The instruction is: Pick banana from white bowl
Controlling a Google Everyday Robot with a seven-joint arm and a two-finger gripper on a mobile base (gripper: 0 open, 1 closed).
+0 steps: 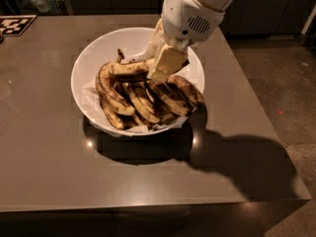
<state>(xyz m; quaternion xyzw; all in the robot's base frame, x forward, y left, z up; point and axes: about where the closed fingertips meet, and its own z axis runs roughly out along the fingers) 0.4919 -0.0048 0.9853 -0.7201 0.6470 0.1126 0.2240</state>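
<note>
Camera view: the white bowl (97, 43) sits on a grey-brown table (49, 162), well in from the near edge, and holds a pile of darker, browner bananas (148, 101) across its middle and right half. The banana (129, 69), paler yellow with dark speckles, lies crosswise on top of the pile towards the back of the bowl, its right end meeting the gripper (162, 68), which reaches down into the bowl from the upper right on a white arm. How far the gripper is open, and whether it has hold of the banana, cannot be told.
</note>
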